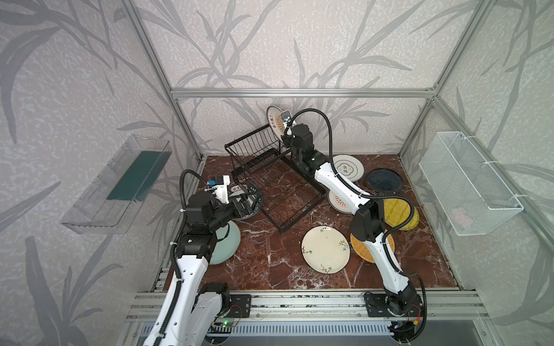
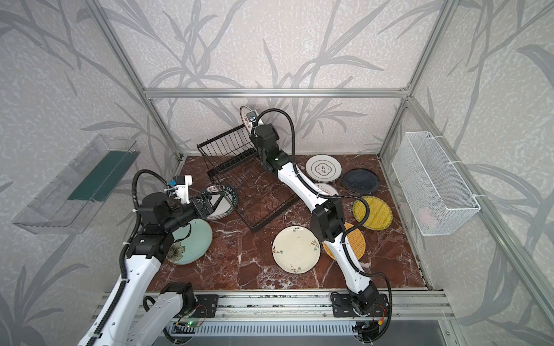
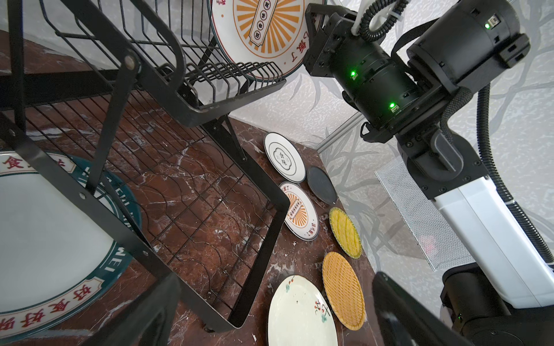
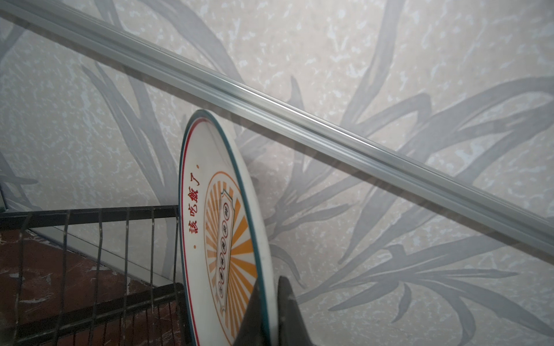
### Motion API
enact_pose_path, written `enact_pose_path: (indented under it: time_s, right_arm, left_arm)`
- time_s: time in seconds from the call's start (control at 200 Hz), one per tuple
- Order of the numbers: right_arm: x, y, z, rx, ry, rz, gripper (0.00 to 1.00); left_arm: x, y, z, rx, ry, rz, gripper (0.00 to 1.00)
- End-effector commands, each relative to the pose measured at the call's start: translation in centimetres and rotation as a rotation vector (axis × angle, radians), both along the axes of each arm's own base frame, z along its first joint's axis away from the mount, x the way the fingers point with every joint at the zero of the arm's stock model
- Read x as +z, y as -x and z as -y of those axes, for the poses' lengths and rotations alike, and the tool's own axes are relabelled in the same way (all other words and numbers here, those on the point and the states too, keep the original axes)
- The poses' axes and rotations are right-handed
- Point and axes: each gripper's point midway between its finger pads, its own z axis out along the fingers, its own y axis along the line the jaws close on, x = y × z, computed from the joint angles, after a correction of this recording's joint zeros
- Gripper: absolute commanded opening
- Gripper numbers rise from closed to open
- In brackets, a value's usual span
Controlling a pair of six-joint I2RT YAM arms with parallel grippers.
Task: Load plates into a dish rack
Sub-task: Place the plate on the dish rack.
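Observation:
My right gripper [image 4: 268,287] is shut on the rim of a white plate with an orange sunburst [image 4: 221,224]. It holds that plate [image 1: 275,121] upright above the far end of the black dish rack's [image 1: 263,167] raised basket [image 3: 180,104]. My left gripper [image 1: 244,203] hangs open and empty over a teal-rimmed plate [image 1: 254,197] beside the rack's left side. In both top views other plates lie flat on the table: pale green [image 2: 195,239], cream floral [image 1: 325,248], two woven discs [image 1: 398,209] [image 1: 359,245], dark [image 1: 383,179], white lettered [image 1: 349,167] and a second sunburst plate [image 3: 299,212].
A clear plastic bin [image 1: 117,182] hangs on the left wall and a white mesh basket [image 1: 467,182] on the right wall. Aluminium frame posts and a rail [image 4: 329,125] enclose the red marble table [image 1: 269,263]. My right arm [image 1: 338,182] stretches over the plates on the right.

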Motion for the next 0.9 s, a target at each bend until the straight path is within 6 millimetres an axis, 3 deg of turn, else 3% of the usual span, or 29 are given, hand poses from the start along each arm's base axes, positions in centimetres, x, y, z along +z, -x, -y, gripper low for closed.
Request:
enact_pose_path:
  time_s: [0.0, 0.105, 0.535, 0.895]
  right_arm:
    - [0.4, 0.2, -0.4, 0.005, -0.023, -0.019, 0.08]
    - [0.9, 0.2, -0.3, 0.005, -0.031, -0.016, 0.2]
    - [3.4, 0.6, 0.5, -0.003, -0.051, 0.023, 0.47]
    - [6.5, 2.3, 2.0, -0.007, -0.072, 0.032, 0.87]
  left_arm:
    - [0.2, 0.1, 0.0, -0.007, 0.006, 0.02, 0.99]
    - [0.2, 0.1, 0.0, -0.008, 0.007, 0.02, 0.99]
    - [0.2, 0.0, -0.1, 0.0, 0.009, 0.018, 0.99]
    - [-0.6, -0.5, -0.8, 0.033, 0.023, -0.025, 0.99]
